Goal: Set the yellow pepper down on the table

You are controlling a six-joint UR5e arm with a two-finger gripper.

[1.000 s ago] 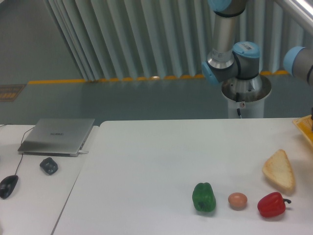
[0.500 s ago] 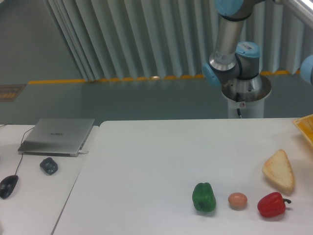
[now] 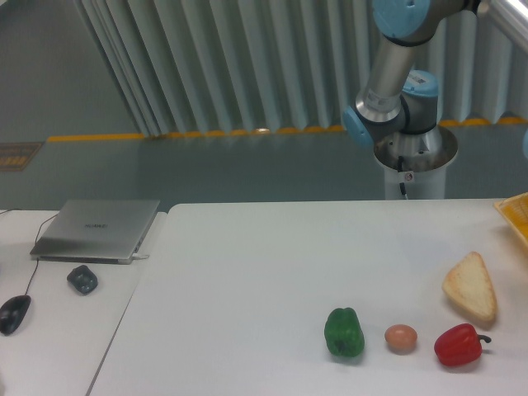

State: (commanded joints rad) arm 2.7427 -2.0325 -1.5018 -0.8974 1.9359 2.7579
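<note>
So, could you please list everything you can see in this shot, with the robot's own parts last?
Table: one, white, centre and right.
Green pepper: one, green, front of table.
Egg: one, brown, right of green pepper.
Red pepper: one, red, right of egg.
Bread: one slice, pale tan, behind red pepper.
Tray: one, yellow, cut off at right edge.
Desk: one, white, left.
Laptop: one, silver, closed, on desk.
Mouse: one, black, wired, desk front.
Small object: one, dark grey, near laptop.
Yellow pepper: none visible.
Arm: one, grey with blue joints, behind table; jaws out of frame.
</note>
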